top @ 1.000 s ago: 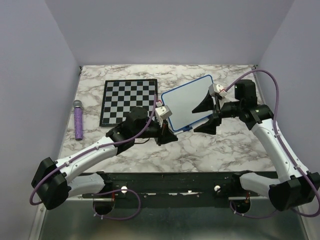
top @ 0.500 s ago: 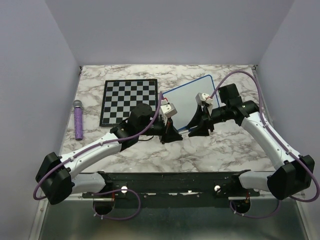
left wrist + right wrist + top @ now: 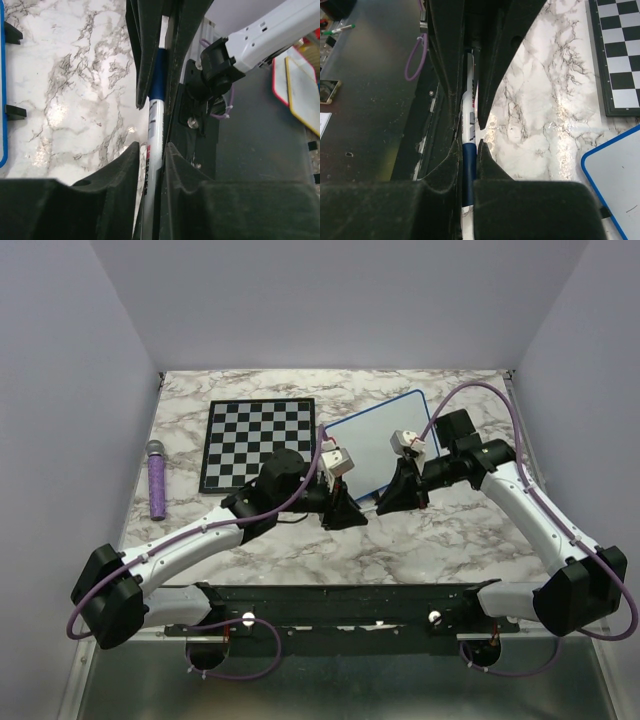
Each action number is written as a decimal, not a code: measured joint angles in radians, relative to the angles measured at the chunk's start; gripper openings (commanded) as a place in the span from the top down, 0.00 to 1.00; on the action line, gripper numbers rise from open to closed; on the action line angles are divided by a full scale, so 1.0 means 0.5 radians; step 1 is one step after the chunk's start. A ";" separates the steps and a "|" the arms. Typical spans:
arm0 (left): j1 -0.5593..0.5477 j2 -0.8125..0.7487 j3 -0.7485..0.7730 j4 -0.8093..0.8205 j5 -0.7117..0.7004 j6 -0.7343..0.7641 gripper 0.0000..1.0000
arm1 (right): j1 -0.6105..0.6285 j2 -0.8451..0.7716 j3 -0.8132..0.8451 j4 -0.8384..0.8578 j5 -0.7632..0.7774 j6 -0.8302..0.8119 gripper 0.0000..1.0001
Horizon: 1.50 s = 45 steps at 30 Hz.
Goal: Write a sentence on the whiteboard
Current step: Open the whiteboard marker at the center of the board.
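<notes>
White arm links (image 3: 190, 545), black joints (image 3: 105, 595), looping purple cables (image 3: 478, 386); black wedge-fingered hands (image 3: 342, 510)

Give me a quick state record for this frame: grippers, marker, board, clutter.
left gripper: shut on the white barrel of the marker
right gripper: shut on the marker's blue end
marker: spanned between both grippers, in front of the whiteboard
whiteboard: on the table, no sentence visible
clutter: chessboard left of the whiteboard; purple microphone at far left

marker (image 3: 151, 150) ends hidden, whiteboard (image 3: 372, 440) pt. covered
</notes>
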 measured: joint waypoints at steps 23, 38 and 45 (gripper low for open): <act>0.042 -0.107 -0.190 0.401 -0.027 -0.212 0.59 | 0.000 -0.055 -0.001 0.127 -0.085 0.212 0.99; 0.066 -0.122 -0.238 0.564 -0.028 -0.327 0.63 | -0.004 -0.069 -0.017 0.251 -0.090 0.328 0.99; 0.066 -0.122 -0.246 0.609 -0.026 -0.358 0.72 | -0.004 -0.069 -0.017 0.256 -0.089 0.333 0.99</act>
